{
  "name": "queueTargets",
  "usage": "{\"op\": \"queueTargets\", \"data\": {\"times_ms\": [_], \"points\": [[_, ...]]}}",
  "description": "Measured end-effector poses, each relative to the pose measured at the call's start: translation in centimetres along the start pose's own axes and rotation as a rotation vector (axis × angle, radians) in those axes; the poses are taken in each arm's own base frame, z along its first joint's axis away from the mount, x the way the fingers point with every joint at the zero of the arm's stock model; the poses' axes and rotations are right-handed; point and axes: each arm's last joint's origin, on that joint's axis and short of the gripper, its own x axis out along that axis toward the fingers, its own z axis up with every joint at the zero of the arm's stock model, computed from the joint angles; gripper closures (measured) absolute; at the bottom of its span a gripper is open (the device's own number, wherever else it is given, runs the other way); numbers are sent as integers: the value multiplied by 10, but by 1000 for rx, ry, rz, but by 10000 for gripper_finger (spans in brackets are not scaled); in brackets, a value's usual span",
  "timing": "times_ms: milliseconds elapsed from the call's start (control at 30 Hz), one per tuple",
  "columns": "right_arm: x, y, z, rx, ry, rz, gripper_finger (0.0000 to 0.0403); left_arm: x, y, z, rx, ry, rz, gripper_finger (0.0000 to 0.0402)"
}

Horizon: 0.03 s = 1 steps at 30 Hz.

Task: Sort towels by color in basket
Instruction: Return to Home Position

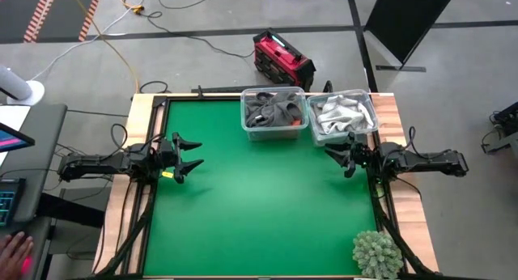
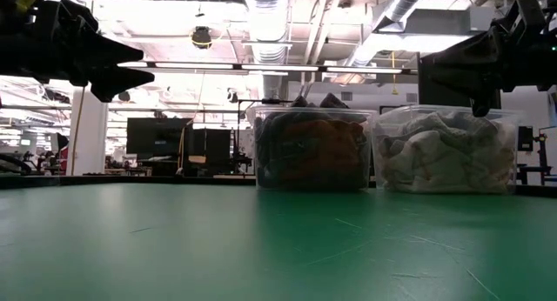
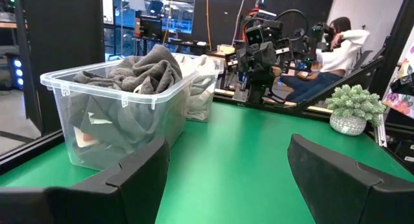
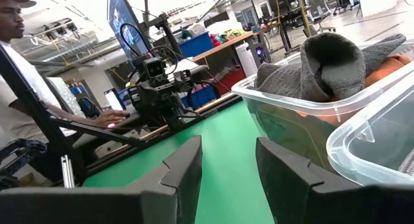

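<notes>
Two clear plastic baskets stand side by side at the table's far edge. The left basket (image 1: pixel 275 114) holds dark grey towels (image 3: pixel 139 72) with some rust-orange (image 2: pixel 326 144) among them. The right basket (image 1: pixel 344 116) holds light grey and white towels (image 2: pixel 439 149). My left gripper (image 1: pixel 190 157) hovers level at the table's left side, open wide with nothing between its fingers (image 3: pixel 132 175). My right gripper (image 1: pixel 336 156) hovers level at the right side, just near of the right basket, its fingers (image 4: pixel 184 172) apart and empty.
A green spiky plant ball (image 1: pixel 376 254) sits at the table's near right corner. The green mat (image 1: pixel 259 207) lies between the arms. A red and black case (image 1: pixel 282 60) is on the floor beyond the baskets. A person (image 4: pixel 19 68) is beside the table's left side, another (image 3: pixel 330 49) beyond the right.
</notes>
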Motion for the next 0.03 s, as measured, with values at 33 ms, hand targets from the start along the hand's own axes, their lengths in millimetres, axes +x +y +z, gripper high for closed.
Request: {"op": "queueTargets", "data": {"times_ms": [33], "points": [[0, 0, 0, 0, 0, 0, 230, 0, 0, 0, 0, 0, 0, 99]]}}
